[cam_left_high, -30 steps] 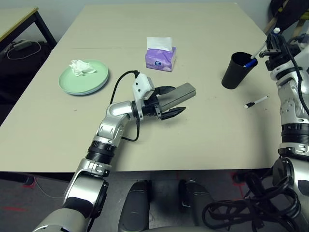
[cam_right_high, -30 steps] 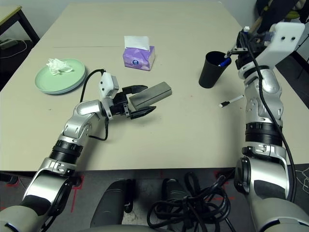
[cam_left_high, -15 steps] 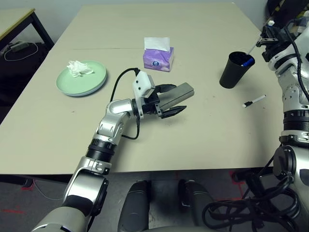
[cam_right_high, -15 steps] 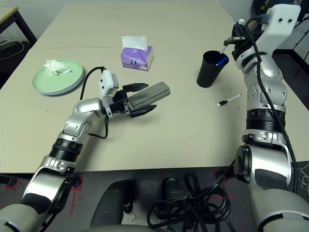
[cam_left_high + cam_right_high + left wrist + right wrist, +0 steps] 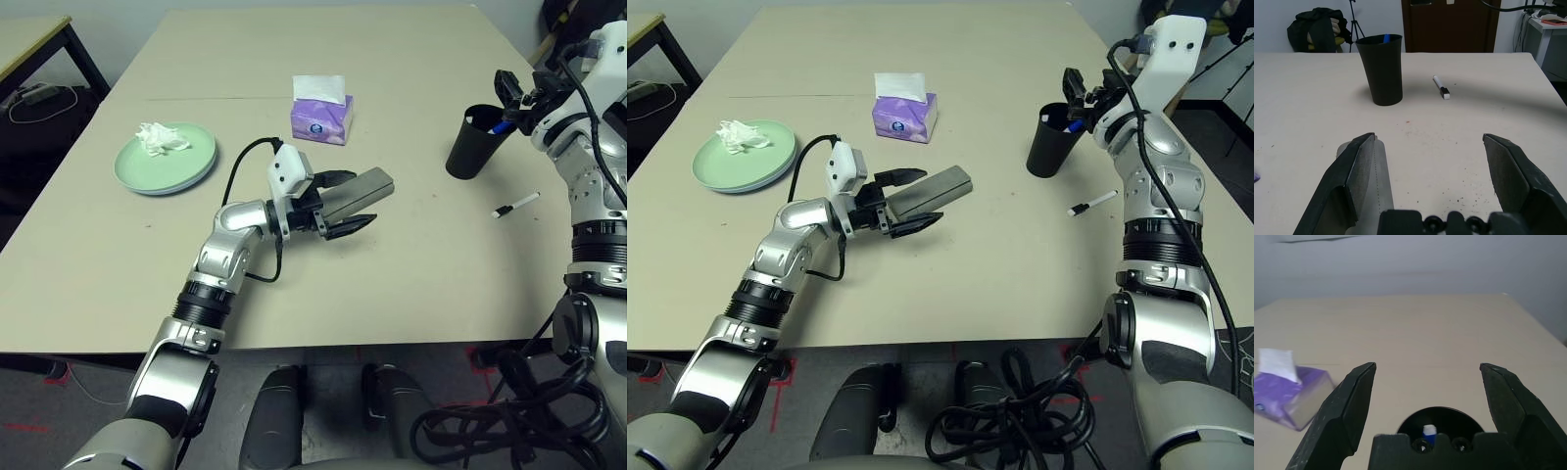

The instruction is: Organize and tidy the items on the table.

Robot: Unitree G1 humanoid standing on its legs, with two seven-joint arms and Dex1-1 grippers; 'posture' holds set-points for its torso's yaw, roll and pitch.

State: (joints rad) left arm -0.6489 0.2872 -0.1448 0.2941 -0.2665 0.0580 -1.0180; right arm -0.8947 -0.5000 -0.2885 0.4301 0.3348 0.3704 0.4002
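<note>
the right claw (image 5: 1080,90) has just spread open above the cup (image 5: 1052,139), dropping a pen (image 5: 1428,432) inside; left claw (image 5: 343,206) open above the case (image 5: 358,191).

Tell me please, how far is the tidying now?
Done: one blue-capped pen stands in the black cup, and the right gripper above it is open. In hand: nothing; the open left gripper is above the grey glasses case. Left: the white-and-black pen lying on the table.
</note>
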